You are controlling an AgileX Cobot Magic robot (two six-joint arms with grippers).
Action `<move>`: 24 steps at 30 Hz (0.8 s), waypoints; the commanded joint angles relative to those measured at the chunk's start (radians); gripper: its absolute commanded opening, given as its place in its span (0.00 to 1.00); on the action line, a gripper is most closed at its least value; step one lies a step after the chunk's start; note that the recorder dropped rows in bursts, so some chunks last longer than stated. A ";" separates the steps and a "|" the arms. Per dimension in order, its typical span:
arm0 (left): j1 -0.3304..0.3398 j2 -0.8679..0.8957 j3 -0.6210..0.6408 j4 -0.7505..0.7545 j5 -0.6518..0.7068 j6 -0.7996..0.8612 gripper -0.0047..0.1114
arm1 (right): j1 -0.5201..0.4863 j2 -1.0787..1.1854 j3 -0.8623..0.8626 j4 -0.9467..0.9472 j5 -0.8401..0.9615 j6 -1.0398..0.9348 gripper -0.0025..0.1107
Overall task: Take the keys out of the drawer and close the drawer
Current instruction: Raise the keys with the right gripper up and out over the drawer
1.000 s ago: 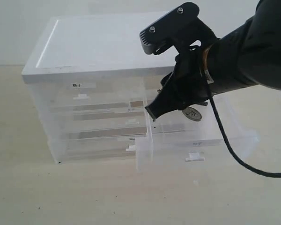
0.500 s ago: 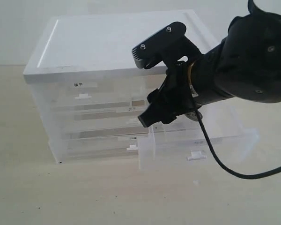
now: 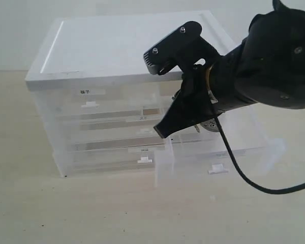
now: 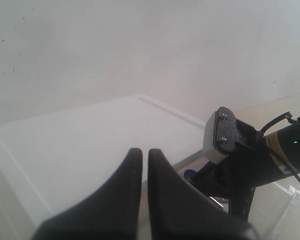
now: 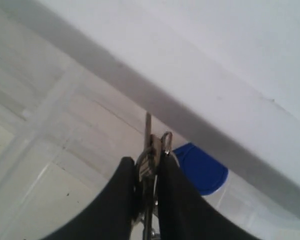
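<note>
The drawer (image 3: 193, 170), a translucent half-width one with a white tab handle (image 3: 217, 170), stands pulled out at the cabinet's right. My right gripper (image 3: 162, 133) reaches down into it. In the right wrist view that gripper (image 5: 146, 159) is shut on the keys (image 5: 152, 147), with silver metal and a ring pinched between the black fingers and the blue fob (image 5: 202, 169) just beyond. The round grey tag (image 3: 209, 124) peeks out beside the arm. My left gripper (image 4: 141, 151) is shut on nothing, off to the side of the cabinet.
The white-topped translucent cabinet (image 3: 127, 46) holds other shut drawers; the upper left one bears a label (image 3: 84, 92). The right arm's black cable (image 3: 239, 173) hangs across the open drawer's front. Pale tabletop (image 3: 91, 213) lies in front of the cabinet.
The right arm has moved left and down into the drawer. Its fingers stood apart half a second ago and are now closed on the keys.
</note>
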 commanded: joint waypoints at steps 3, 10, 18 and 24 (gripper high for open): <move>-0.006 -0.004 0.005 -0.009 0.012 -0.009 0.08 | -0.003 -0.081 0.004 -0.002 0.030 -0.016 0.02; -0.006 -0.004 0.005 -0.009 0.012 -0.009 0.08 | -0.003 -0.155 0.004 0.018 0.035 -0.036 0.02; -0.006 -0.004 0.005 -0.009 0.012 -0.009 0.08 | -0.003 -0.231 0.004 0.062 0.041 -0.083 0.02; -0.006 -0.004 0.005 -0.010 0.010 -0.009 0.08 | -0.003 -0.283 0.004 0.070 0.041 -0.092 0.02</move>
